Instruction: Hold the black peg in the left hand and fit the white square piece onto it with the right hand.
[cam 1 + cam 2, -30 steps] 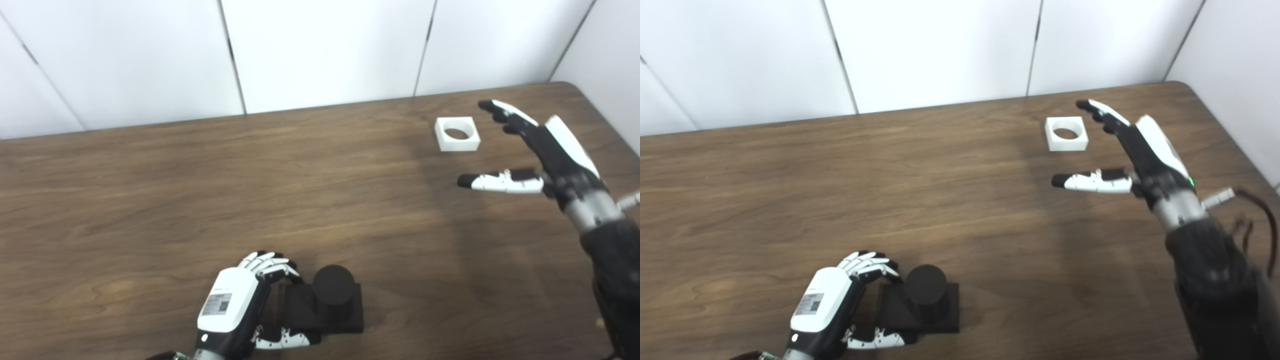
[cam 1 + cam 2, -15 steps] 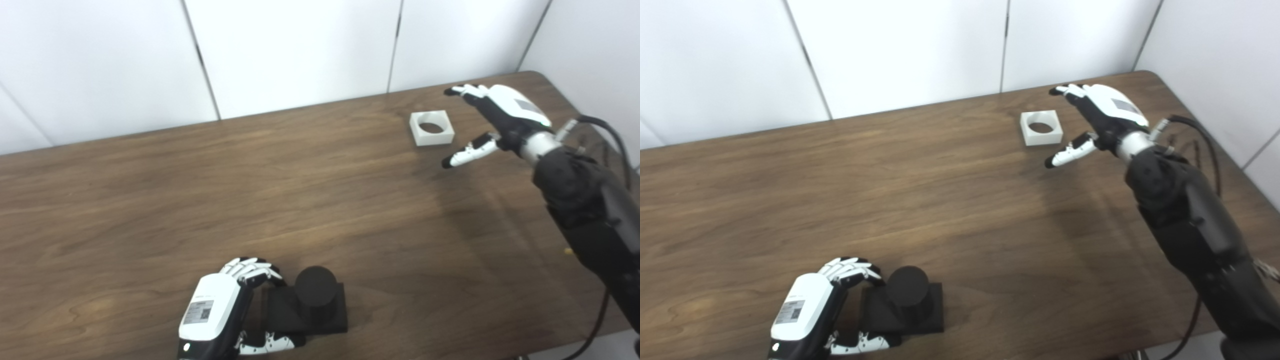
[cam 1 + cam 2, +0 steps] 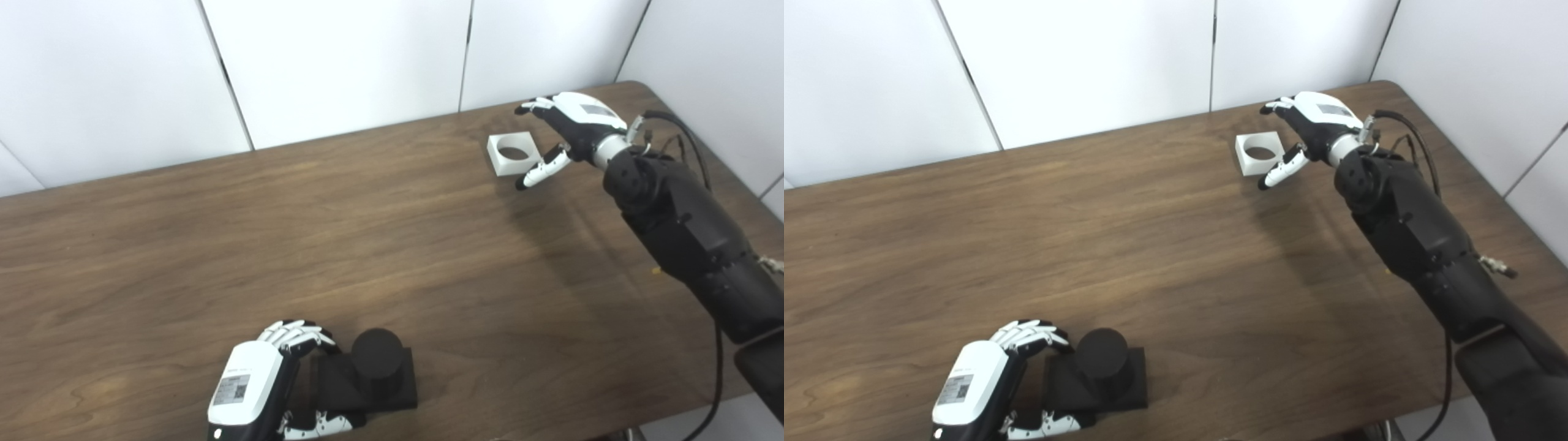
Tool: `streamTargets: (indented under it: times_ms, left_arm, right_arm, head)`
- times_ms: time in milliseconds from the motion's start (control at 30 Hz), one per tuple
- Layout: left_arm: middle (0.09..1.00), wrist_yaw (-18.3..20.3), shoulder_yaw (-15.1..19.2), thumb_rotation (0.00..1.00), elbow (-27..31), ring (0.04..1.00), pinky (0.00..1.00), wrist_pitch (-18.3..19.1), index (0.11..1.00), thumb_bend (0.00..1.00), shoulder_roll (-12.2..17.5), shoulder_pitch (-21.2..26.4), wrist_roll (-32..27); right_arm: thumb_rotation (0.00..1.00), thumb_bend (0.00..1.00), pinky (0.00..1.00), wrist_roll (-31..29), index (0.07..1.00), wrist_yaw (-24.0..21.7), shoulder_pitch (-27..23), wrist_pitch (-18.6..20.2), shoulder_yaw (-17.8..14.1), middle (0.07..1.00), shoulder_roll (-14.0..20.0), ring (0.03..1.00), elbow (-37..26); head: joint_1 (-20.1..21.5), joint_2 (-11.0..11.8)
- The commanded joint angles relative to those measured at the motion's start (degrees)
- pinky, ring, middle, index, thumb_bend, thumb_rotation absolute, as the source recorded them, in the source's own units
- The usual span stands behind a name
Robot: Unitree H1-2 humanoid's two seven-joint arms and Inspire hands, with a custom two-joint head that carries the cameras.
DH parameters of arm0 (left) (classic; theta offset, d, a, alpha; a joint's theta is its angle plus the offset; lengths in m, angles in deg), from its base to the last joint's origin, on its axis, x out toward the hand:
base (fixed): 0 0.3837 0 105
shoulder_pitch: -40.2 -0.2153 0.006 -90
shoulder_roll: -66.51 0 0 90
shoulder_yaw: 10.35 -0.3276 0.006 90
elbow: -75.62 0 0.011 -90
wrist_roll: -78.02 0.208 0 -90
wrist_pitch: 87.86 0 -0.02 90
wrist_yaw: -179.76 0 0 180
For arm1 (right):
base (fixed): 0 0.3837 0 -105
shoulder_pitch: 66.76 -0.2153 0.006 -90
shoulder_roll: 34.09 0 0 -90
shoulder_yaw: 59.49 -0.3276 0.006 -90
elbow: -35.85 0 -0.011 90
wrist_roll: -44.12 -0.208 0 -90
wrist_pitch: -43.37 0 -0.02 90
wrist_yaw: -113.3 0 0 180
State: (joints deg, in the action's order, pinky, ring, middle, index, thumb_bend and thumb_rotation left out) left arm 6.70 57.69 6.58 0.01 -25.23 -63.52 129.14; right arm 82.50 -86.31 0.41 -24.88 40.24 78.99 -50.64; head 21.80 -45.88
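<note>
Two jobs make up this task, and you have only the first one in hand. Your left hand (image 3: pixel 254 392) sits at the near edge of the table (image 3: pixel 184 245), towards its left, with fingers (image 3: pixel 294 335) curled over the far side of the black peg (image 3: pixel 376 355)'s square base and the thumb against the near side, so it is grasping the peg. Whether that base is lifted or resting on the wood, you cannot tell from these views; it looks to be sitting on the surface. The round post stands upright and its top is uncovered.

Your right hand (image 3: pixel 566 128) is out at the far right corner of the table, released, with fingers spread and nothing in it. It is just beside the white square piece (image 3: pixel 513 154), which lies flat on the wood with its round hole facing up. The thumb reaches across near the piece's right near corner, and the other fingers arch over its far right side. Contact is not clear from either view, and the piece looks ungrasped.

What remains, as I judge it, is most of the work: close the right hand on the white piece, lift it, carry it across the table to the near edge where the peg waits, line the hole up over the post, and press it down. The two parts lie well apart, so expect a long carry.
</note>
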Motion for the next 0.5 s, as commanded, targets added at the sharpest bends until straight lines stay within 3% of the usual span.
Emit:
streamTargets:
  times_ms: [0,467]
  left_arm:
    - [0.734,2.2,0.2,0.05,0.3,0.797,0.86,1.1,0.482,0.52,1.1,-1.6,0.5]
    - [0.728,2.7,0.1,0.05,1.4,0.792,0.85,1.4,0.482,0.52,0.5,-2.0,1.6]
  right_arm:
    - [0.26,0.84,0.97,0.7,0.881,0.5,-3.9,-1.5,0.0,0.956,1.6,1.000,0.4]
    - [0.27,0.84,0.94,2.7,0.795,-1.2,-8.9,-0.7,4.8,0.945,1.1,0.997,7.3]
  head:
    - [0.0,-0.1]
    - [-0.4,-0.2]
